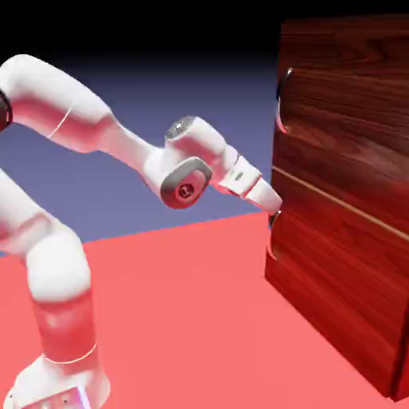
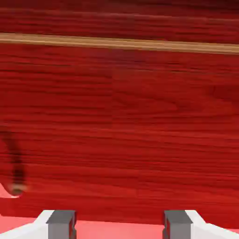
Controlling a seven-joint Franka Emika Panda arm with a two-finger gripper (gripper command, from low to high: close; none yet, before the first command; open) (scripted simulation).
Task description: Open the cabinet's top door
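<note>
The cabinet (image 1: 339,303) of dark reddish wood stands at the right of the exterior view. Its top door (image 1: 347,112) lies above a pale seam (image 1: 335,200) and carries a curved grey handle (image 1: 282,100) at its left edge. My gripper (image 1: 275,211) hovers at the cabinet's left edge, just below the seam and well below that handle. In the hand view the fingertips (image 2: 61,223) stand wide apart with nothing between them; the gripper (image 2: 119,226) is open. The redder lower panel (image 2: 121,130) fills that view, the seam (image 2: 121,44) runs near its top, and only a dark strip of the top door (image 2: 121,18) shows above.
The lower panel has its own dark curved handle (image 2: 14,163) at the hand view's left, also visible as the lower handle (image 1: 272,240) just under my gripper. The red table (image 1: 176,319) stretches between the robot's base and the cabinet.
</note>
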